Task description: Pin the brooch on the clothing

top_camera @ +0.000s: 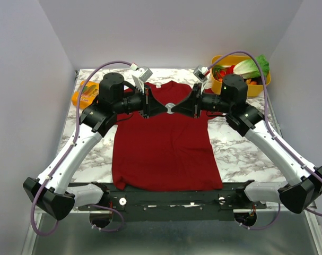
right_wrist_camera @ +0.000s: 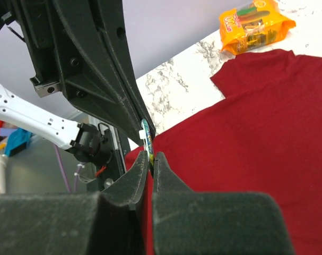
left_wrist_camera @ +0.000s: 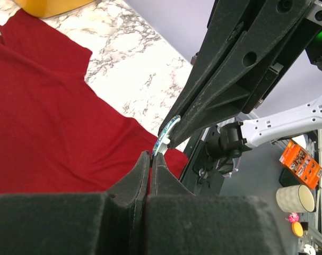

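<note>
The dark red T-shirt lies flat on the marble table, collar to the back; it also shows in the left wrist view and the right wrist view. The brooch is a small pale disc held over the shirt's chest between both grippers. My left gripper reaches it from the left, my right gripper from the right. In the left wrist view the brooch stands edge-on at my shut left gripper. In the right wrist view the brooch sits in my shut right gripper.
An orange snack pack lies at the back left beside the shirt's sleeve, also in the right wrist view. A yellow bin with vegetables stands at the back right. White walls close in the table's sides and back.
</note>
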Robot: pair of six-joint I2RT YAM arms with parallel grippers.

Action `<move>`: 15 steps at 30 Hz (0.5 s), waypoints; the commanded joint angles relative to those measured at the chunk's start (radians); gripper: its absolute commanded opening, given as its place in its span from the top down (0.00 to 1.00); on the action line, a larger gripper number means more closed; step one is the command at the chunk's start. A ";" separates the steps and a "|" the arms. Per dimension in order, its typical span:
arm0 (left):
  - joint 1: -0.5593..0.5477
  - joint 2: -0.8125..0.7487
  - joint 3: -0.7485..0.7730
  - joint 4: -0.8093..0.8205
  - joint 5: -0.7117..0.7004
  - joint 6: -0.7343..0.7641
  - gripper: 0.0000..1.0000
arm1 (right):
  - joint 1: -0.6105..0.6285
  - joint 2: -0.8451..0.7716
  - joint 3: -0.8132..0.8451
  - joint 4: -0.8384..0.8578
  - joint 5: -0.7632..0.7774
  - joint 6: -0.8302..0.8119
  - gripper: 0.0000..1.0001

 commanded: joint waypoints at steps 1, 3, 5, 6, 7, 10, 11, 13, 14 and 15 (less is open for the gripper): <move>-0.024 -0.034 0.023 0.168 0.099 -0.060 1.00 | 0.011 0.029 -0.032 -0.105 0.009 -0.099 0.95; -0.024 -0.034 0.026 0.166 0.096 -0.057 1.00 | 0.011 0.028 -0.038 -0.109 0.008 -0.117 0.91; -0.024 -0.033 0.027 0.162 0.093 -0.055 1.00 | 0.011 0.014 -0.049 -0.109 -0.001 -0.134 0.85; -0.024 -0.031 0.027 0.160 0.090 -0.055 1.00 | 0.011 0.009 -0.052 -0.111 -0.003 -0.149 0.83; -0.024 -0.031 0.025 0.166 0.092 -0.060 1.00 | 0.011 0.003 -0.055 -0.112 0.002 -0.154 0.78; -0.024 -0.031 0.022 0.182 0.093 -0.074 1.00 | 0.011 0.000 -0.056 -0.129 0.019 -0.176 0.77; -0.024 -0.033 0.020 0.186 0.095 -0.075 1.00 | 0.011 0.000 -0.056 -0.132 0.022 -0.179 0.76; -0.024 -0.033 0.019 0.186 0.089 -0.074 1.00 | 0.011 -0.003 -0.061 -0.135 0.013 -0.191 0.73; -0.024 -0.034 0.017 0.183 0.079 -0.071 1.00 | 0.011 -0.012 -0.062 -0.135 0.014 -0.192 0.72; -0.024 -0.034 0.016 0.182 0.075 -0.069 1.00 | 0.011 -0.020 -0.067 -0.134 0.029 -0.199 0.65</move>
